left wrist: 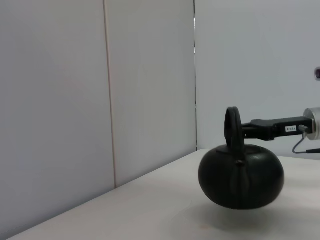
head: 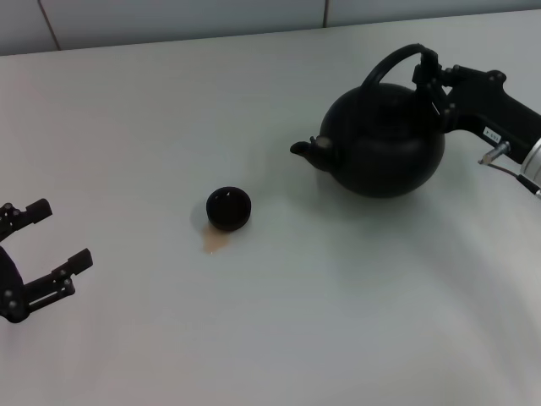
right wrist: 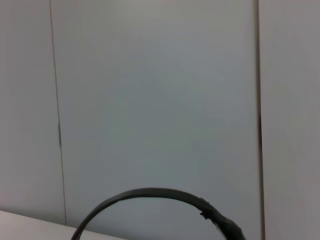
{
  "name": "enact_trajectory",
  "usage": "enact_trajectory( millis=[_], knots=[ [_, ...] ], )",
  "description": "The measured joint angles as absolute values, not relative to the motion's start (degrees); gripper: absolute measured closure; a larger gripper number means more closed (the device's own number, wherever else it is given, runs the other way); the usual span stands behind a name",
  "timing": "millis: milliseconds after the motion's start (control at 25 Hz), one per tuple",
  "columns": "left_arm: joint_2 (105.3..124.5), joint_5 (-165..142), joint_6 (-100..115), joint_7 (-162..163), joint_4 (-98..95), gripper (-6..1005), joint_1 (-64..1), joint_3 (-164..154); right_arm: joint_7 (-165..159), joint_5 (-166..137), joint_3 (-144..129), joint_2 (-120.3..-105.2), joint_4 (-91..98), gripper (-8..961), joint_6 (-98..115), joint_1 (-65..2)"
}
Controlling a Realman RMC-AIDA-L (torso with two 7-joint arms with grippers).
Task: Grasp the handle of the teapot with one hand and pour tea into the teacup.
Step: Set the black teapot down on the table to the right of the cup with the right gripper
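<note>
1. Right gripper (head: 431, 80) clamps the handle (head: 390, 59), teapot (head: 385, 144) at right just above table (head: 296, 321).
2. Teacup (head: 229, 208) mid-table, well apart from spout.
3. Left gripper (head: 51, 241) near left, jaws wide, holding nothing.

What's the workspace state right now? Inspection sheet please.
Surface: white table, with a small brownish stain beside the teacup.
Teapot: teapot looks raised off the table in the left wrist view, spout toward the teacup.
Handle: handle upright, gripped at its right end.
Teacup: teacup upright, apart from the teapot; contents cannot be told.
Clutter: nothing seen.
Right hand: right hand shut on the handle.
Left hand: left hand open, parked at the table's left edge.
Cables: thin cable at the right wrist.
Surroundings: pale panelled wall behind the table.
</note>
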State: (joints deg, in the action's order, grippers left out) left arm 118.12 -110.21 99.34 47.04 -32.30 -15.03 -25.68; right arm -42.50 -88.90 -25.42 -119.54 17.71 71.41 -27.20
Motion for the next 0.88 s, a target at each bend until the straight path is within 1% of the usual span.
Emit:
enact_trajectory(
  millis=[240, 880],
  knots=[
    [118.12, -110.2, 99.6, 47.0, -32.3, 165, -14.9, -25.7, -38.4, -87.6, -25.4, -119.44, 14.2, 871, 71.8, -26.5],
    [118.12, -110.2, 100.3, 46.9, -32.2, 166, -14.4, -25.7, -38.3, -87.6, -25.5, -119.35, 13.3, 868, 69.7, -26.6]
  ],
)
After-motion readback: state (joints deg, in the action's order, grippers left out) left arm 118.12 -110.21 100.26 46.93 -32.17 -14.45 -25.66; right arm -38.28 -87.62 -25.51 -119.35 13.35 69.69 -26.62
